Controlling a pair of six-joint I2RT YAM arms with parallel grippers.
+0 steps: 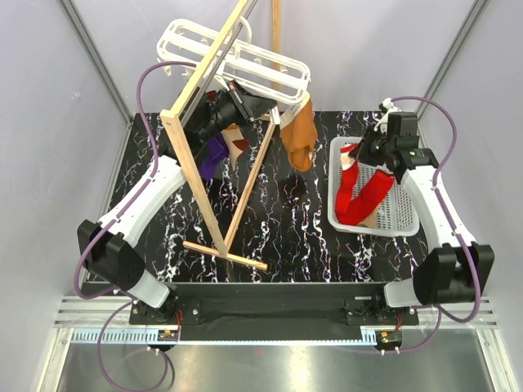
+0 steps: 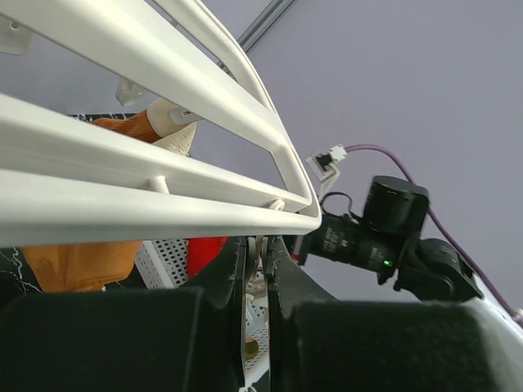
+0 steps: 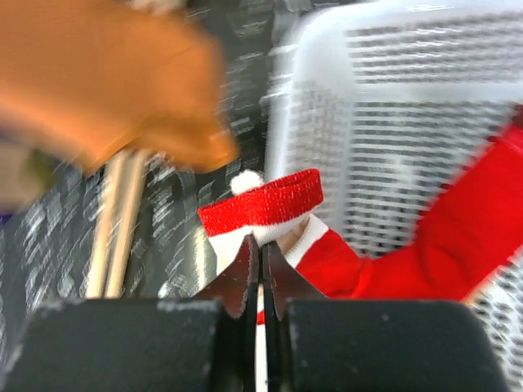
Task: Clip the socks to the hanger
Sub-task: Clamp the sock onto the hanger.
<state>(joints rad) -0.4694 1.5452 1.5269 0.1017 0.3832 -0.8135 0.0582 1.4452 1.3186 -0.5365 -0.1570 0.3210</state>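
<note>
The white hanger (image 1: 237, 55) hangs from the top of the wooden stand, and its bars (image 2: 147, 163) fill the left wrist view. My left gripper (image 2: 263, 247) is raised under the hanger's corner and shut on a small white peg (image 2: 263, 260). A tan-orange sock (image 1: 299, 135) hangs from the hanger, with a purple one (image 1: 214, 157) behind the stand. My right gripper (image 3: 261, 243) is shut on the white-trimmed cuff of a red sock (image 3: 270, 200). The rest of that red sock (image 1: 359, 189) trails into the basket.
A white perforated basket (image 1: 402, 214) sits at the right of the black marbled table. The tall wooden A-frame stand (image 1: 214, 171) rises at centre left, its foot bar near the table's front. My right arm's wrist (image 2: 384, 233) shows beyond the hanger's corner.
</note>
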